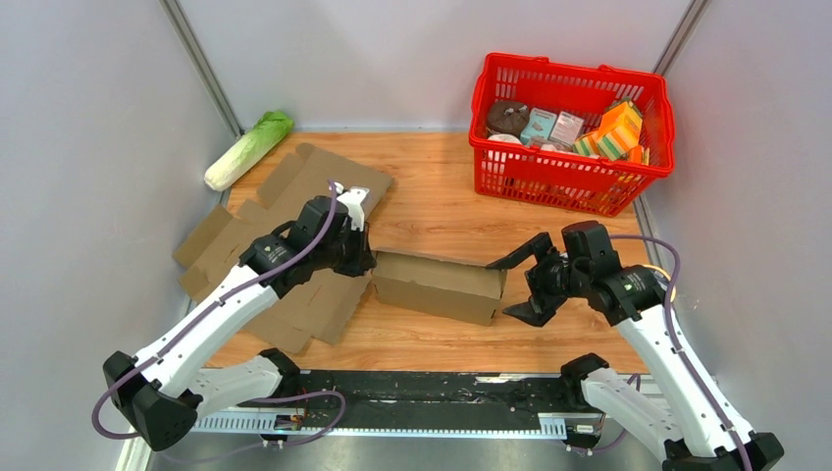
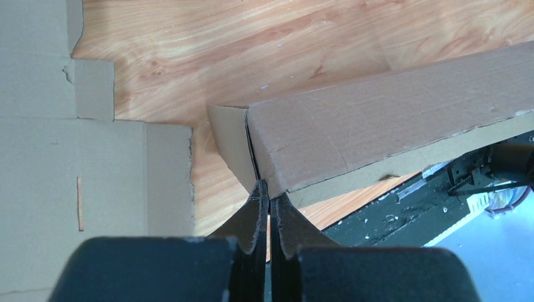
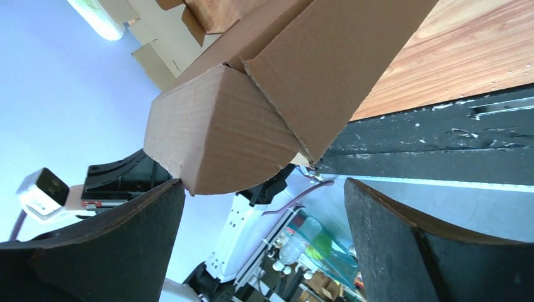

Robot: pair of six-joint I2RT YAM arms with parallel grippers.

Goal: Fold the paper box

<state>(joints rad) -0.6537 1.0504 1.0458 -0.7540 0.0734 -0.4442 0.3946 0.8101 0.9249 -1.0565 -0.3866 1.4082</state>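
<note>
Cardboard and half-formed, the paper box (image 1: pixel 439 285) is held up above the wooden worktop (image 1: pixel 442 196) between the two arms, near its front edge. The left tool (image 2: pixel 269 192) is clenched at the box's left corner; it nips the cardboard there. The right tool (image 1: pixel 500 288) stands released, jaws spread either side of the box's right end.

Box (image 1: pixel 442 286) left end behind left tool (image 1: pixel 365 263)

Nothing legible; the packets (image 1: pixel 552 128) in the basket (image 1: pixel 569 184) are too small
</note>
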